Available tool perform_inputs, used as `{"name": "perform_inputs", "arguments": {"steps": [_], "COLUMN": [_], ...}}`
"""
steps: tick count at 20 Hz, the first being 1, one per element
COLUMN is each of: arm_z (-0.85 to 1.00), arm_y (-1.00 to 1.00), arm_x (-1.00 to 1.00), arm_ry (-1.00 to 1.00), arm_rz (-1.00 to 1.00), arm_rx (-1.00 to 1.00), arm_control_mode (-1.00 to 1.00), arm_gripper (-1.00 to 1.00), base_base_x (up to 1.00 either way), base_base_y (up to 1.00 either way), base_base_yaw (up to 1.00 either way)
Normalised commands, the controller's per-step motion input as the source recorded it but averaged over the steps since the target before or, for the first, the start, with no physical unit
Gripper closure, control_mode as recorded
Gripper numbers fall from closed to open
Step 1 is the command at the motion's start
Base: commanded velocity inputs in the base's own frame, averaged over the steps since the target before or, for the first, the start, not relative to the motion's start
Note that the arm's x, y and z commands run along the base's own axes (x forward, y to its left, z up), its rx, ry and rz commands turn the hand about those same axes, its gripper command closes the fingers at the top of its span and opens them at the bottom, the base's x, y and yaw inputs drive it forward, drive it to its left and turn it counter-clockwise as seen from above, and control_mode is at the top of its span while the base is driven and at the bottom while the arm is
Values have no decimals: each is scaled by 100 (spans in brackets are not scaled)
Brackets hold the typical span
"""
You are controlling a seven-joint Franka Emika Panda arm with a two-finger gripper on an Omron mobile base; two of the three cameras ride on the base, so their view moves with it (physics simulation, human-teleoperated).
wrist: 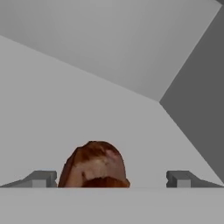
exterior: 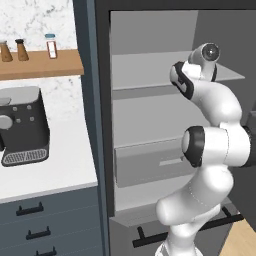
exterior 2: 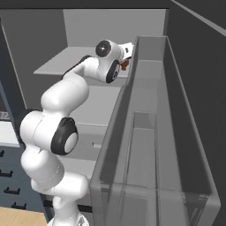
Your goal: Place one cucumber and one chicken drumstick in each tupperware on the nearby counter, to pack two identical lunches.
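We see the hand (wrist: 111, 179), fingers spread, around 1 chicken drumstick (wrist: 94, 164) on a grey fridge shelf (wrist: 52, 109).

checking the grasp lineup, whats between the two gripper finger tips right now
In the hand view a browned chicken drumstick lies on the grey fridge shelf between the open gripper's tips, nearer one tip, touching neither.

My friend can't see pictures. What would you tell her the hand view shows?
A brown chicken drumstick lies on a pale grey shelf, between the fingertips of the open gripper, nearer one of them. Plain grey walls meet in a corner behind it.
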Motion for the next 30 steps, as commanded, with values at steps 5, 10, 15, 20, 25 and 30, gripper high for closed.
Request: {"name": "perform_inputs", "arguments": {"steps": [5,10,15,20,25,30], "arm_z": [-13,-36,-48,-63,-58,-52], "arm_y": [-14,-7,-8,-24,-31,-9], "arm_x": [4,-1,0,0,0,2], "arm_ry": [4,7,4,4,2,16], "arm_rz": [-1,-7,-11,-1,0,0], "arm_rx": [1,5,5,1,2,1], "arm_control_mode": [-100,-100,-100,-100,-100,-100], "arm_gripper": [-100,-100,-100,100,100,100], "base_base_x": [0,0,0,0,0,0], "base_base_y": [0,0,0,0,0,0], "base_base_yaw": [0,0,0,0,0,0]}}
